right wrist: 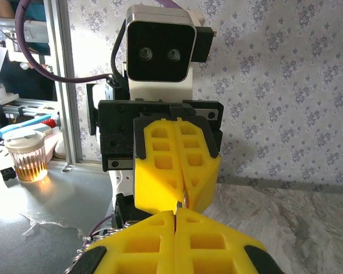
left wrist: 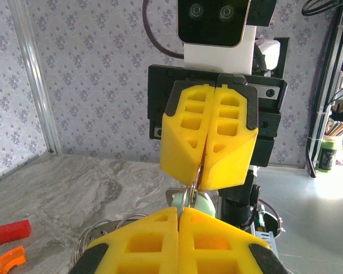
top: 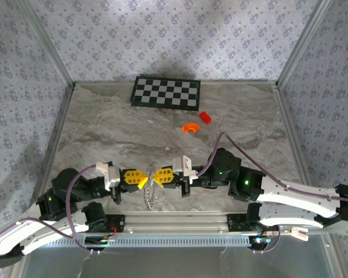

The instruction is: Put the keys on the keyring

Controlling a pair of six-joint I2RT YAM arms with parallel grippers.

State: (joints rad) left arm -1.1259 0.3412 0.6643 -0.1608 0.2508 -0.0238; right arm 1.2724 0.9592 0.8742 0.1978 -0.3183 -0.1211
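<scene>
Low at center, left tool (top: 144, 180) and right tool (top: 156, 176), both clenched on one keyring (top: 151, 197).

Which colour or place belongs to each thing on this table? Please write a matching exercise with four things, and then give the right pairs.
Things:
1. checkerboard
2. small block
3. curved piece
4. keyring

Descriptions:
A. orange
B. silvery, between the left gripper and the right gripper, both shut
C. black and white
D. red

Pairs: 1-C; 2-D; 3-A; 4-B
</scene>
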